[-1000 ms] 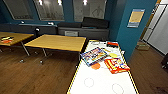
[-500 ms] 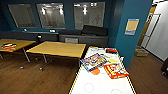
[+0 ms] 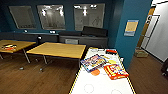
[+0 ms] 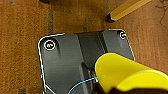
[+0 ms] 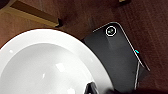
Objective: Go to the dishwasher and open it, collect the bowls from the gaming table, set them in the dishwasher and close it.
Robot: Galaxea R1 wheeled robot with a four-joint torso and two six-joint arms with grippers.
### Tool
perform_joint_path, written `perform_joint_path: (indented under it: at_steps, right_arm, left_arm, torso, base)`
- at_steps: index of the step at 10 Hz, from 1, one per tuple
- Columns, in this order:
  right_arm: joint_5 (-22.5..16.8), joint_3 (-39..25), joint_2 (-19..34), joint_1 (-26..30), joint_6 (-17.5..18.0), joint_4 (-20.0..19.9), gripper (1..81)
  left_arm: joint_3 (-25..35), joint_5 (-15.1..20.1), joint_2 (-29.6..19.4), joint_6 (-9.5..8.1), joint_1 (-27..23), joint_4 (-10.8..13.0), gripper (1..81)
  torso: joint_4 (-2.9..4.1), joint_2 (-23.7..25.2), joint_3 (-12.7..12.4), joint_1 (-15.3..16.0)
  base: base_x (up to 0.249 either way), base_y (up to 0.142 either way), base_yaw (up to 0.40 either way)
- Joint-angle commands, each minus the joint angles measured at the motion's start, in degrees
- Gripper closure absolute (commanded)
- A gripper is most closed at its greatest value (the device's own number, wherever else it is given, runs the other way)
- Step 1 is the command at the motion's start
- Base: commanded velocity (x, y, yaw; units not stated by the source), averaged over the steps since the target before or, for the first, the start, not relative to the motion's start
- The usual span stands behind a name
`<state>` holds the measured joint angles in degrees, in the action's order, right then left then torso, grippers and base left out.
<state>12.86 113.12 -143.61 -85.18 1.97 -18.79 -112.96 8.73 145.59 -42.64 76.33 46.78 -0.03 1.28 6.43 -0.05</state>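
The gaming table (image 3: 100,82), white-topped with a yellow edge, stands on dark wood flooring (image 3: 45,77) before a teal wall; board-game boxes (image 3: 93,62) lie on it, and a yellow-topped table (image 3: 58,49) stands beside it. A yellow bowl (image 4: 125,72) shows large by the left wrist and a white bowl (image 5: 47,67) by the right wrist. Whether either gripper is open or grasping cannot be told

A yellow bowl (image 4: 125,72) and a white bowl (image 5: 47,65) show above brown wooden floor.
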Motion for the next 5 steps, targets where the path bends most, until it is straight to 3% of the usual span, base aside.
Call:
perform_joint_path:
  at_steps: [1,5]
  right_arm:
    - [-4.51,6.38,-2.92,1.36,-0.13,2.61,81.1]
    - [-6.27,8.69,-4.61,1.71,-0.04,2.97,81.1]
  left_arm:
    - [-9.97,-4.93,2.77,-1.21,-1.05,-0.88,81.1]
    - [-20.46,-7.59,8.58,-1.65,2.02,-2.83,81.1]
  torso:
    - [0.0,0.0,0.0,0.05]
    - [0.0,0.0,-0.02,0.05]
  base:
    - [0.0,0.0,0.0]
    - [0.0,0.0,0.0]
